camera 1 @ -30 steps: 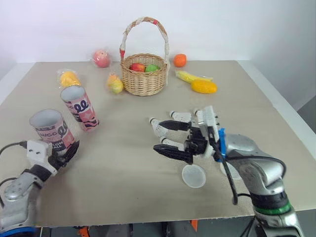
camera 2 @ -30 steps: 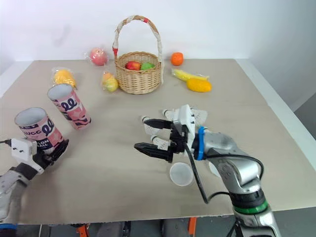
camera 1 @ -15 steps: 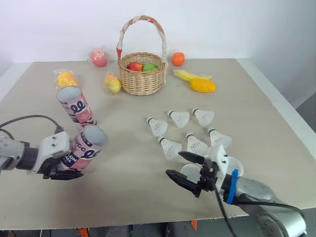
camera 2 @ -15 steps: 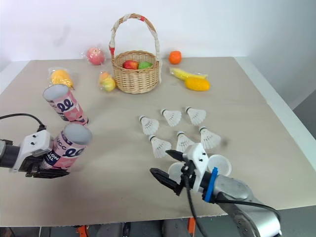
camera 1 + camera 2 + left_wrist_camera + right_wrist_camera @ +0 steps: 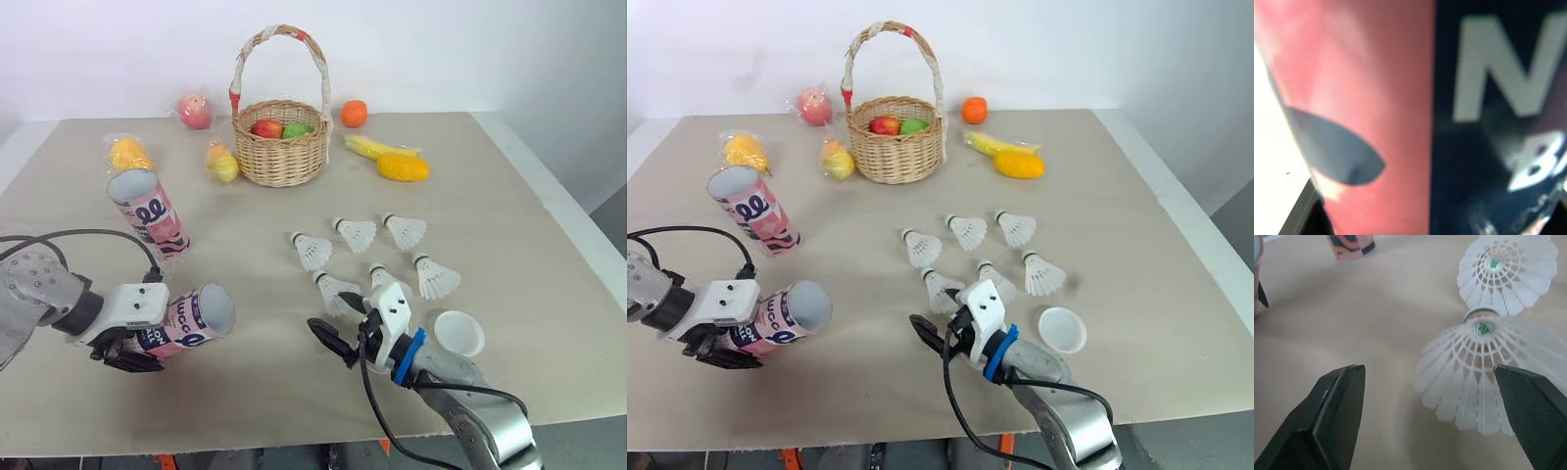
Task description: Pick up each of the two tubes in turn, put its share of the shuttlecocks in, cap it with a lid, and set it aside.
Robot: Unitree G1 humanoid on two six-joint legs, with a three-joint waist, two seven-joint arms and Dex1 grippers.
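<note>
My left gripper (image 5: 125, 343) is shut on a pink tube (image 5: 188, 320), held almost level just above the table with its open mouth toward the shuttlecocks; its label (image 5: 1400, 117) is pressed close in the left wrist view. A second pink tube (image 5: 149, 211) stands at the left. Several white shuttlecocks (image 5: 356, 235) lie mid-table. My right gripper (image 5: 338, 323) is open, low over the table, beside the nearest shuttlecock (image 5: 1479, 377), which lies untouched between the fingers (image 5: 1332, 416). A white lid (image 5: 458, 333) lies to the right.
A wicker basket (image 5: 284, 152) with fruit stands at the back centre. Loose fruit lies around it: an apple (image 5: 196, 112), an orange (image 5: 354, 114), a mango and banana (image 5: 400, 164), and bagged fruit (image 5: 133, 154). The table's front edge is near both arms.
My left gripper has swung the held tube flatter and further right. The right gripper has come down to the nearest shuttlecock.
</note>
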